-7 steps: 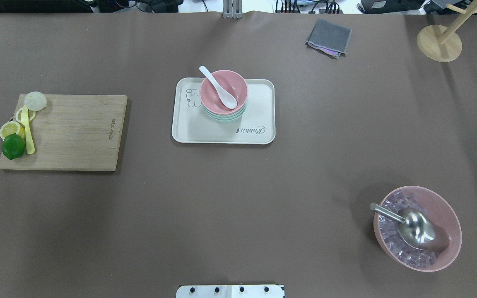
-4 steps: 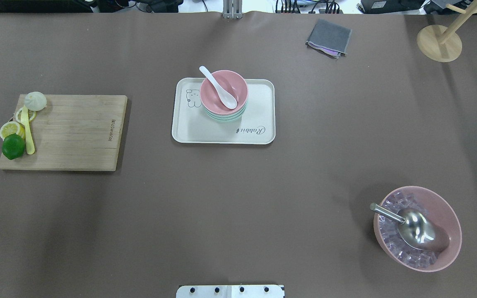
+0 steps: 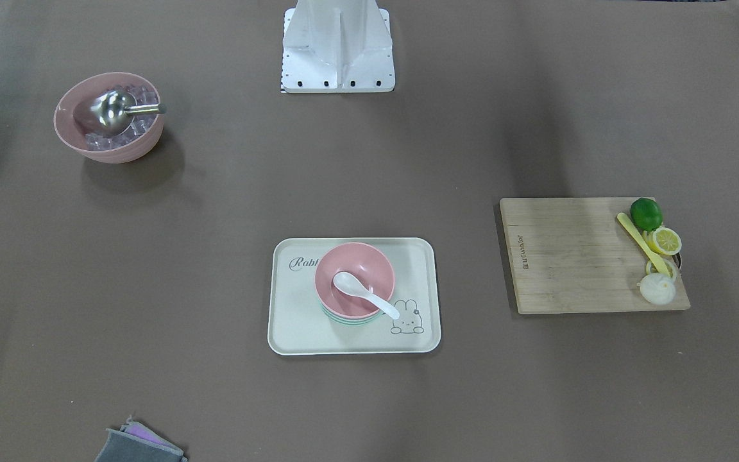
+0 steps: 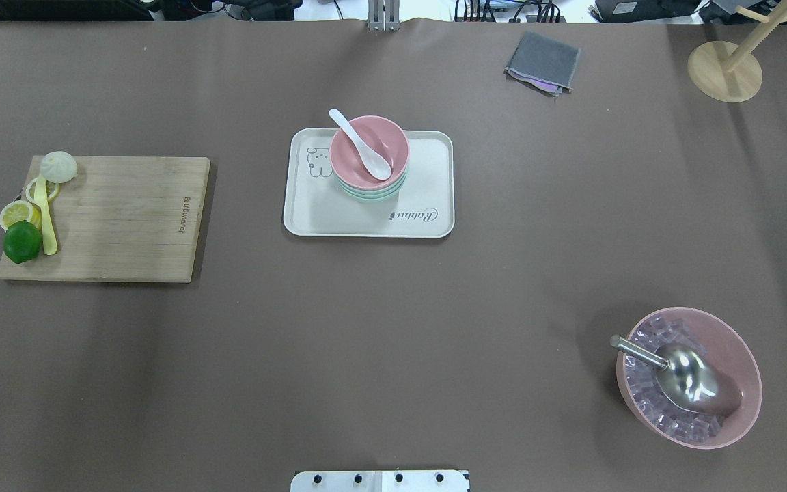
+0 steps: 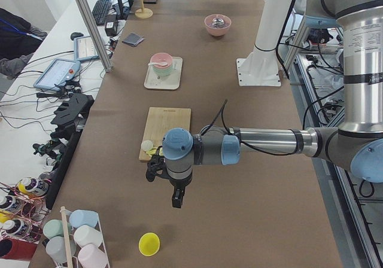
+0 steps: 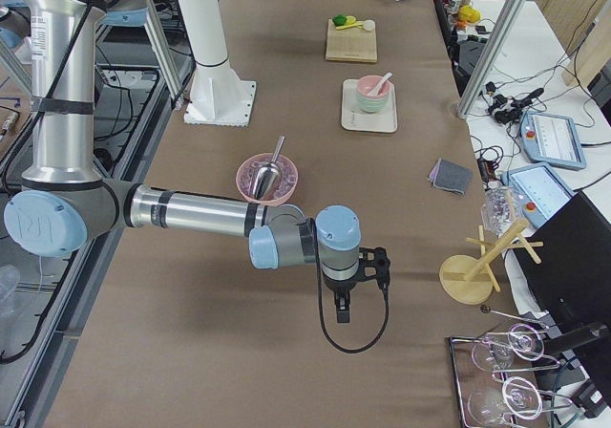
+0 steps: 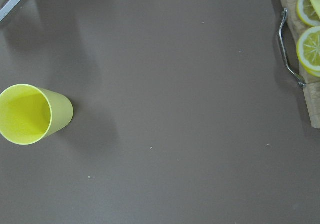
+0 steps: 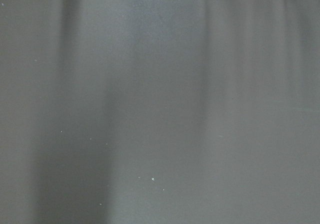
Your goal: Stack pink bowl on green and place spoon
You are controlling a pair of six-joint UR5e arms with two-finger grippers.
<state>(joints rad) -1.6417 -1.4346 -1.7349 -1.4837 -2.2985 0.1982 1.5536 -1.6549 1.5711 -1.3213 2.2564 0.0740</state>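
Stack, front-facing view: the pink bowl (image 3: 355,273) sits nested on the green bowl (image 3: 346,320), whose rim shows just under it. Both stand at lower centre of the frame on the white tray (image 3: 292,327).
Spoon, front-facing view: the white spoon (image 3: 365,296) lies in the pink bowl, with its head inside and its handle leaning over the rim toward the lower right.
Surroundings, front-facing view: the cutting board (image 3: 562,256) is at right. The ice bowl (image 3: 119,151) with its metal scoop (image 3: 108,108) is at upper left. No arm is in frame.
Stack, overhead view: the stack stands at upper centre, with the spoon handle pointing to the upper left. A grey cloth (image 4: 544,60) lies at top right, well apart. No arm is in frame.
Left arm, left side view: the near arm hangs over bare table (image 5: 257,232) at lower centre. The left gripper (image 5: 177,201) points down between the cutting board and a yellow cup (image 5: 149,243). Finger spacing: cannot tell from here.
Right arm, right side view: the right gripper (image 6: 342,311) points down at lower centre, below the ice bowl in the frame and well apart from the tray at the top. Finger spacing: cannot tell.
Left wrist view: the yellow cup is at left and lemon slices (image 7: 310,49) are at the right edge. No fingers show.
Right wrist view: bare table only. No fingers show.
Progress: judging by the layout, both steps look done, with the bowls stacked and the spoon placed. Nothing appears left to do.
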